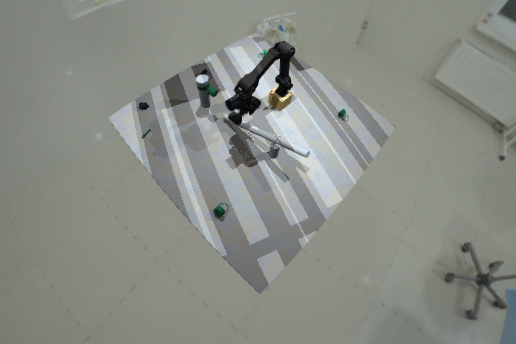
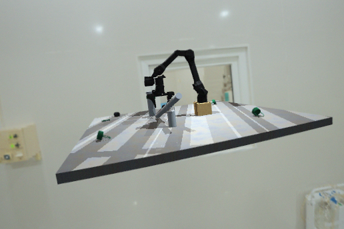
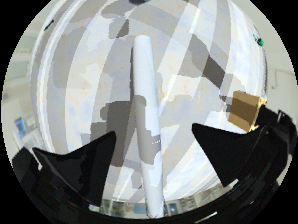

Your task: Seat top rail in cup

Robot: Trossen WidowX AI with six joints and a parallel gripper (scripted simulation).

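The grey rail point(image 1: 289, 146) point(image 2: 168, 105) point(image 3: 144, 75) slopes through the loop cap on the short post point(image 1: 274, 151) point(image 2: 171, 119). Its far end is raised; its other end is low, close to the table and apart from the cup. The big post point(image 1: 205, 99) point(image 2: 152, 111) stands upright with a pale cap point(image 1: 202, 79). The green rail-end cup point(image 1: 213, 91) hangs high on it, just below the cap; the gripper hides it in the exterior view. My gripper point(image 1: 245, 112) point(image 2: 161, 102) point(image 3: 155, 131) is open and empty, above the rail's low part, with the rail running between the fingers in the wrist view.
The arm's wooden base block point(image 1: 280, 99) point(image 2: 203, 108) point(image 3: 244, 111) stands behind the rail. Green fittings point(image 1: 220, 210) point(image 2: 256, 112) lie around the table, as do a small black part point(image 1: 143, 105) point(image 2: 117, 114) and a thin green piece point(image 1: 146, 133).
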